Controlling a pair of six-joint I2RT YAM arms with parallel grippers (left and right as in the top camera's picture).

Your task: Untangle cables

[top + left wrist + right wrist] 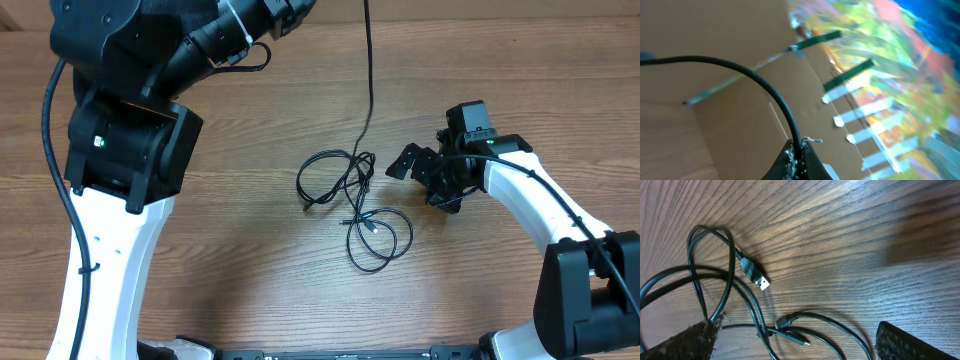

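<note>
One strand of the cables [358, 172] runs from the far edge of the overhead view down to a loose tangle of loops at the middle of the wooden table [250, 260]. The left gripper [798, 156] is clenched on a thin black strand. The right gripper [425, 175] hovers just right of the tangle, jaws spread and empty, near a USB plug [756, 277].

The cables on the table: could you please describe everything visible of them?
The cables are thin, black and flexible, lying in loose overlapping loops on the wooden table. A silver-tipped USB plug and smaller plugs lie among them. One strand runs out of the tangle, pinched in the shut left gripper.
</note>
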